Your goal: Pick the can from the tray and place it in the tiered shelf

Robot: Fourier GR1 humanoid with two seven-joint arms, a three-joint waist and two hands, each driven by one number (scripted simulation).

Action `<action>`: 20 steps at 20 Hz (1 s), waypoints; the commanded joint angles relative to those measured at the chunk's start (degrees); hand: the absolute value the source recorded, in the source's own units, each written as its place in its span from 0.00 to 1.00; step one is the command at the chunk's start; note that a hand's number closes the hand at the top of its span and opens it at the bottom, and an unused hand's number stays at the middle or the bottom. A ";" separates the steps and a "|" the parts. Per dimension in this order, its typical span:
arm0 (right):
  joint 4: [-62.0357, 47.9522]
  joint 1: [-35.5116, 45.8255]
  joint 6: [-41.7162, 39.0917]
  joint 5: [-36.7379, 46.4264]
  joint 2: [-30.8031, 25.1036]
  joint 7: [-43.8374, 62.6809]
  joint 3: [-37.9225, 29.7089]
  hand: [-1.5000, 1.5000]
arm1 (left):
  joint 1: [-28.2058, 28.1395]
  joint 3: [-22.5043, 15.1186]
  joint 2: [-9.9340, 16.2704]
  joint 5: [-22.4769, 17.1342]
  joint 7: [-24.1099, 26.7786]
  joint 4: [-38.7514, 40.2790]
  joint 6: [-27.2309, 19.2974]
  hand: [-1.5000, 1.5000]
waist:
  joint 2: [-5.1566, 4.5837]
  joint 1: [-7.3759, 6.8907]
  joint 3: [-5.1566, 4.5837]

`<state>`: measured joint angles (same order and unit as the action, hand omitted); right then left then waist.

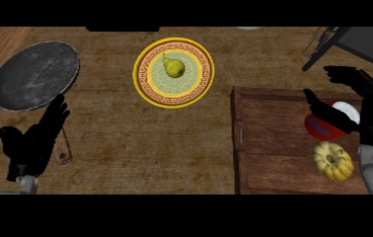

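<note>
Wooden desk (109, 127) throughout, wooden tray (270, 132) at lower right. Red can (320, 125) on tray beside squash (334, 160), right hand (331, 113) open above it, not yet lifted. Left hand (36, 137) open, resting lower left. Shelf placement left.

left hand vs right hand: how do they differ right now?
The left hand is open, fingers straight and pointing up, holding nothing; the right hand is open over the red can. The left hand sits over bare counter at the lower left; the right hand is over the wooden tray. Both are black.
</note>
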<state>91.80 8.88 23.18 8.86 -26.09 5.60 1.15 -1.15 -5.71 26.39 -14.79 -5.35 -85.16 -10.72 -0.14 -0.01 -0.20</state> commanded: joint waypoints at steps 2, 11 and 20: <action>11.99 -4.77 4.92 11.52 3.67 14.27 8.72 0.00 | -3.66 4.08 2.61 -3.18 0.37 -0.99 4.77 0.50 | 0.41 0.05 0.11; 19.04 -1.44 -12.70 31.30 -10.05 45.27 10.82 0.00 | -1.09 3.98 1.66 -1.48 1.68 4.03 4.51 0.50 | 0.52 0.69 -0.21; 18.08 4.88 -42.91 19.75 -15.84 58.88 16.83 0.00 | -1.55 2.16 -0.63 0.51 4.29 4.32 4.54 0.50 | 0.09 -0.96 -0.02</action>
<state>109.75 10.79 -8.21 32.35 -40.25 57.26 16.02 -1.84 -2.70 26.62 -15.45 -2.70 -81.21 -6.27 0.05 -0.49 -0.28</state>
